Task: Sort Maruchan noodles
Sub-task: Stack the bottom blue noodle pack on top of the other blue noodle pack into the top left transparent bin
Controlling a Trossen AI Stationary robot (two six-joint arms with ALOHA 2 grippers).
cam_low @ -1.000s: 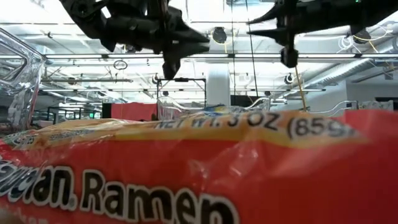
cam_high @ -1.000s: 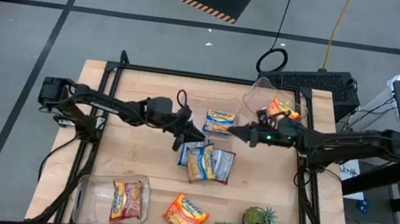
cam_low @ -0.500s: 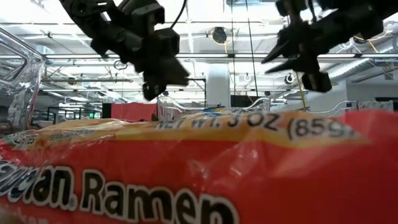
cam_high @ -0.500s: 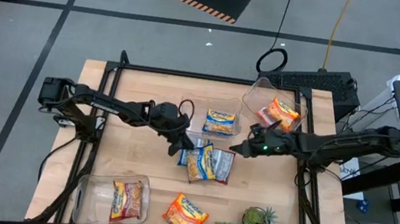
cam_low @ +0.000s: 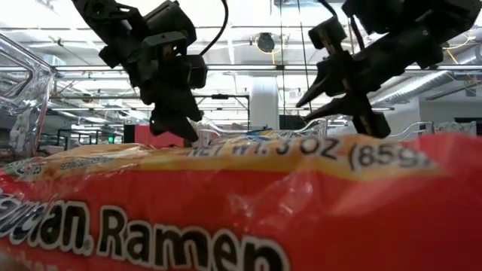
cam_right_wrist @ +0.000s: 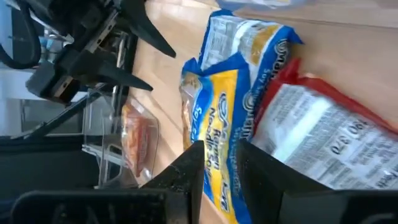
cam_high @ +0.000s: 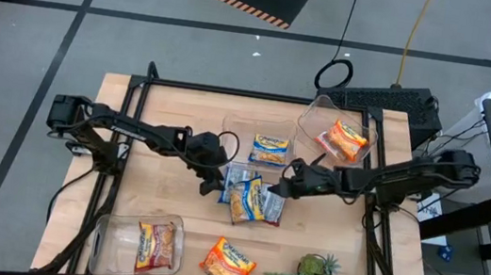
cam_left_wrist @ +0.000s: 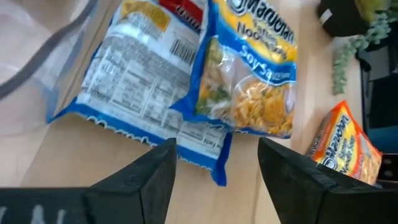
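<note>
I see my left gripper (cam_high: pixel 214 184) with fingers apart, empty, beside the heap of blue-and-yellow and red plastic ramen packets (cam_high: pixel 251 200) mid-table. My right gripper (cam_high: pixel 274 188) is over the heap's other side, fingers narrowly parted, empty.

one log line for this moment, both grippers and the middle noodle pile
left gripper: open, at pile's left edge | right gripper: narrow gap, empty, at pile's right edge | noodle pile: on table, not gripped

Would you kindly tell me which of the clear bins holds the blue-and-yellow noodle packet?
It is the clear bin at the table's middle rear, holding one blue-and-yellow packet. The other two bins hold an orange packet and a dark-red-and-yellow one.
</note>
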